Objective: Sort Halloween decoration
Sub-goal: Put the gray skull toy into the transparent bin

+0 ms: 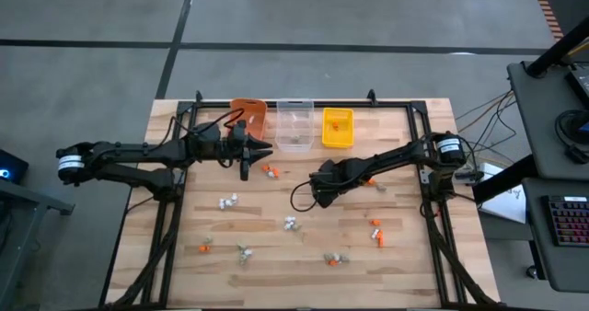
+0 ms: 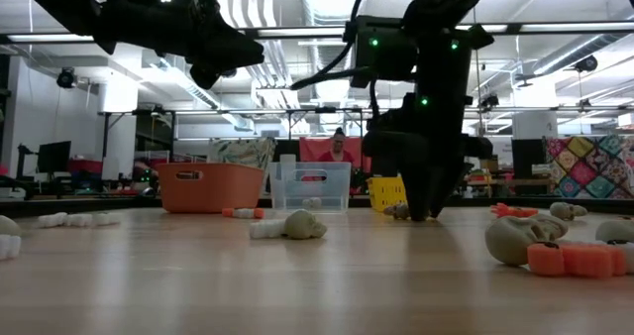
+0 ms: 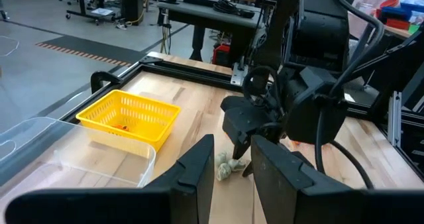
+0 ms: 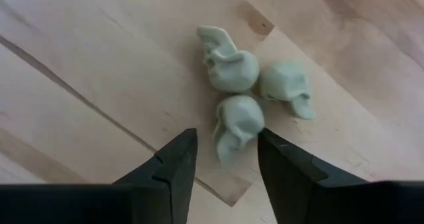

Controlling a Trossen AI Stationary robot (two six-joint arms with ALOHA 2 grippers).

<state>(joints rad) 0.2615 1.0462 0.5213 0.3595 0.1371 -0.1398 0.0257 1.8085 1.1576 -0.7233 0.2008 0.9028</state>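
At mid-table, the right hand stands open astride one grey-tan skull, two more right beside it

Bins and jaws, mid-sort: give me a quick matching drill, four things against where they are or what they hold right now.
Things:
1. orange bin
2. yellow bin
3. right gripper
4. left gripper

Places or states:
A. holds one orange trinket
B. hangs above the table in front of the orange bin
C. leftmost of the three bins in the high view
D. jaws open around one of three grey-tan skulls on the table

Pairs: 1-C, 2-A, 3-D, 4-B
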